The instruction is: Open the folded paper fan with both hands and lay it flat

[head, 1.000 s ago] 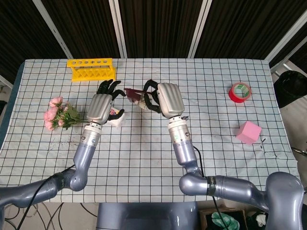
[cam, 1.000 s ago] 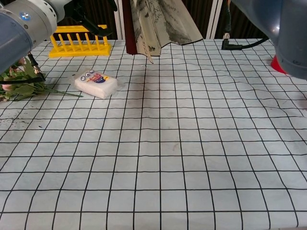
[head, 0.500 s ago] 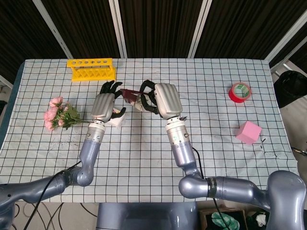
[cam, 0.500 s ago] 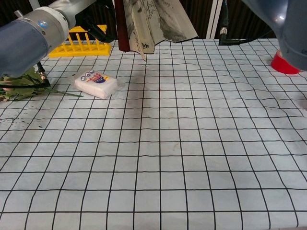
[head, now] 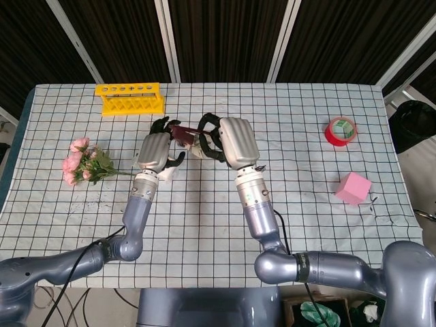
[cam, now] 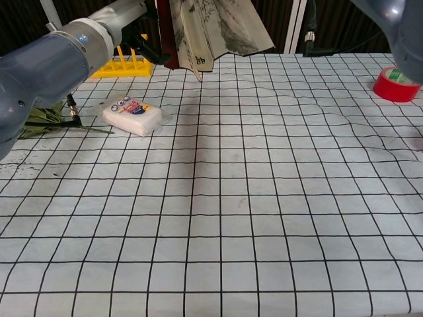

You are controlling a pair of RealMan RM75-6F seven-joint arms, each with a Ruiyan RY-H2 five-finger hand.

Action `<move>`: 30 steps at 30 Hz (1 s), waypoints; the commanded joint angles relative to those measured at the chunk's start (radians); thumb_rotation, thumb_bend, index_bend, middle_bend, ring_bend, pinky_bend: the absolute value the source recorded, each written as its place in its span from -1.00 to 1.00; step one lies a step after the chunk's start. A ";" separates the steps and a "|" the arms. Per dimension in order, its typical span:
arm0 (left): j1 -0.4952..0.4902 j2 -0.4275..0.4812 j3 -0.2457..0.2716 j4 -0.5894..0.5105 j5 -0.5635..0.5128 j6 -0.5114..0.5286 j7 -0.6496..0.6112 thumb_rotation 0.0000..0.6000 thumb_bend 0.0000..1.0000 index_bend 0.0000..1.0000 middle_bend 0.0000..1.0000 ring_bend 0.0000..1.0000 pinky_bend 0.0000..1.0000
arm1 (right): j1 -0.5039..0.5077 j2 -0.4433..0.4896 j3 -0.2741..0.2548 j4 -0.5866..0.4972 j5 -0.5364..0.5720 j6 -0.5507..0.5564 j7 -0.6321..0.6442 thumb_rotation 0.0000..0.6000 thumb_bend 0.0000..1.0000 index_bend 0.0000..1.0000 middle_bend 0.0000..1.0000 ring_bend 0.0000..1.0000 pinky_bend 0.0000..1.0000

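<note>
The paper fan (head: pixel 185 133) hangs in the air between my two hands, above the checked tablecloth (head: pixel 204 204). In the chest view the fan (cam: pixel 215 30) is partly spread, its printed paper folds pointing down and a dark red guard stick on its left side. My right hand (head: pixel 234 142) grips the fan's right side from the side. My left hand (head: pixel 155 150) has reached the guard stick, and its fingers (head: pixel 161 125) curl around the stick's end. In the chest view my left forearm (cam: pixel 79 46) and the fan show clearly.
A white packet (cam: pixel 132 113) lies just under my left hand. Pink flowers (head: pixel 82 163) lie at the left and a yellow tube rack (head: pixel 129 99) stands at the back left. A red tape roll (head: pixel 341 131) and a pink block (head: pixel 353 189) sit at the right.
My left hand has moved right to the fan, and its fingers went from spread to curled on the guard stick. The right hand shifted the fan slightly left.
</note>
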 commanded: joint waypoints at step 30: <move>-0.045 -0.069 0.005 0.106 -0.010 0.028 -0.035 1.00 -0.10 0.29 -0.50 -1.00 -0.85 | -0.001 0.048 -0.025 -0.030 0.037 0.008 0.020 1.00 0.22 0.80 0.97 1.00 0.92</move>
